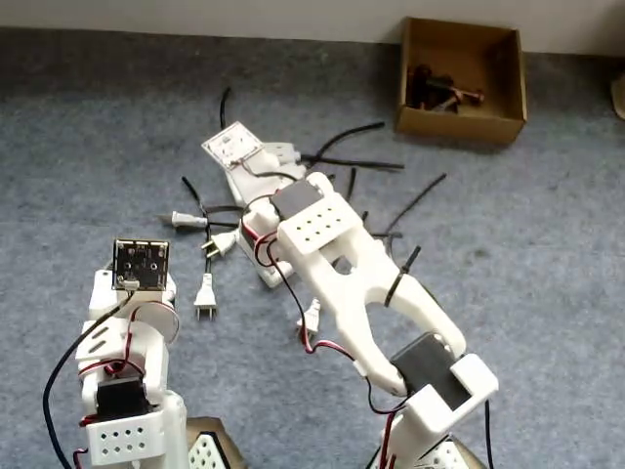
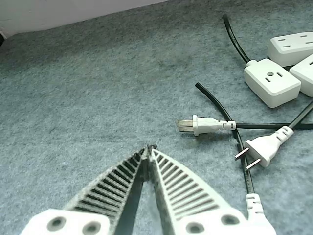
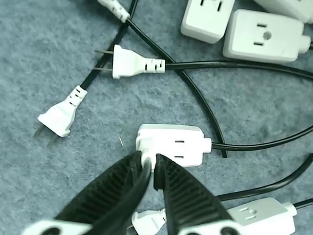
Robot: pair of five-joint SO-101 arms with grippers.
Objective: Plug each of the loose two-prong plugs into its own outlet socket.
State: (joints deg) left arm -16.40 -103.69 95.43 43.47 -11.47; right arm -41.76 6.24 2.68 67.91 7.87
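1. Left gripper (image 2: pixel 148 149), seen from its own wrist: two white ribbed fingers (image 2: pixel 181 186) are pressed together at the tips, clenched on nothing, above grey carpet (image 2: pixel 73 88). Three white two-prong plugs on black cords (image 2: pixel 234 44) lie ahead. One plug (image 2: pixel 203 125) is nearest the tips, and a second plug (image 2: pixel 261 151) is just beside it. A third plug (image 2: pixel 254 203) is cut off by the frame. Three white outlet sockets (image 2: pixel 271 81) sit close together farther off.

2. Right gripper (image 3: pixel 149 164), seen from its own wrist: two black fingers (image 3: pixel 190 200) are pinched on a white plug at the near end of one outlet socket (image 3: pixel 171 144). A sliver of white shows between the tips. Four plugs lie loose near it, none in a socket. These are a whole plug (image 3: pixel 129 62), another whole plug (image 3: pixel 58 116), the tail of a third plug (image 3: pixel 112 7), and a fourth plug partly behind the fingers. Two more sockets (image 3: pixel 264 36) lie side by side beyond the cords, and another socket (image 3: pixel 259 213) lies close to the fingers.

3. High view: two white arms stand side by side. The left arm (image 1: pixel 127 342) is upright, just beside the plugs. The right arm (image 1: pixel 361 274) stretches over the tangled cords. Four plugs (image 1: pixel 205 298) lie on the carpet between the arms. A cluster of sockets (image 1: pixel 278 154) sits beyond them. One cardboard box (image 1: pixel 459 83) holding dark objects stands well apart.
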